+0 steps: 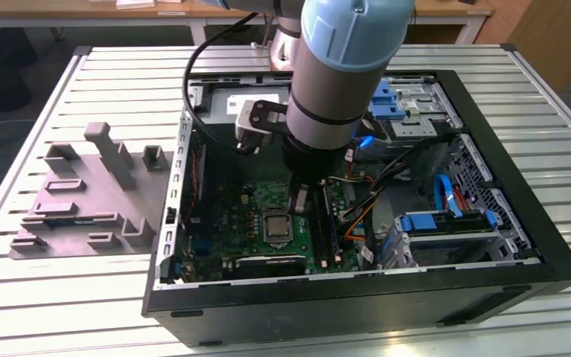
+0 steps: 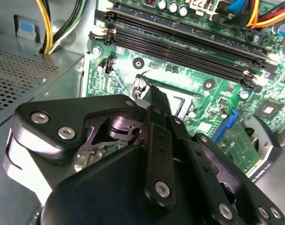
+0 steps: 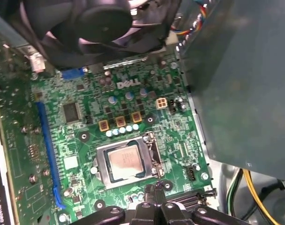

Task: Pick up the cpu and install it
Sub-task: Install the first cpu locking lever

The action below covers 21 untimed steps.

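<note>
Motherboard holds cpu beside end effector.

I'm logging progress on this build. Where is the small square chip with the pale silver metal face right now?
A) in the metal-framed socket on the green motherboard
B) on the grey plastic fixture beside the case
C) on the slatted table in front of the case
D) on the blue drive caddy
A: in the first wrist view the small square silver-faced chip lies inside the metal-framed socket on the green motherboard, with the gripper just beside it.
</note>
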{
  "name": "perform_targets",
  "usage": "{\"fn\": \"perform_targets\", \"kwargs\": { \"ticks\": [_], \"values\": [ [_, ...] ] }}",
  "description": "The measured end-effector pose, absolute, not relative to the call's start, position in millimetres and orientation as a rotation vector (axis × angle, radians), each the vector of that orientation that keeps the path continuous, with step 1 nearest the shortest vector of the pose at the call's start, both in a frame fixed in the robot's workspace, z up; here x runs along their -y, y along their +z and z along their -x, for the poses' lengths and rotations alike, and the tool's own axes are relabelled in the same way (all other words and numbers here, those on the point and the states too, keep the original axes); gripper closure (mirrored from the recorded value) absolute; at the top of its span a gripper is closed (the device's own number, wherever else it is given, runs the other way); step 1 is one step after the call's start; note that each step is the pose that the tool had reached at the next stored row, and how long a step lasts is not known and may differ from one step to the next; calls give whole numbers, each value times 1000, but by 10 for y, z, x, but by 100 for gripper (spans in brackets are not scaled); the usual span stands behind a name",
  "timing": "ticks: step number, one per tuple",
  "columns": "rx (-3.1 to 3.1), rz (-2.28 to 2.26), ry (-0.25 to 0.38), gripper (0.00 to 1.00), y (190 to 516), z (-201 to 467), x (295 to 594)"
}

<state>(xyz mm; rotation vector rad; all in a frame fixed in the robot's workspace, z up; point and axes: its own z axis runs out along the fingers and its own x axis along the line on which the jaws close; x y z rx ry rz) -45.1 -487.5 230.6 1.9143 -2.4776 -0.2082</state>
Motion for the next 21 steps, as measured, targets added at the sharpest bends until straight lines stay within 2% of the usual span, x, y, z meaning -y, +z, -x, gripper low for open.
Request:
{"fn": "perform_targets", "kwargs": {
  "ticks": [4,21],
  "values": [
    [2448,-1921,-164,89,2303,451,4876],
    [2363,-2020,-156,89,2272,445,4885]
  ]
}}
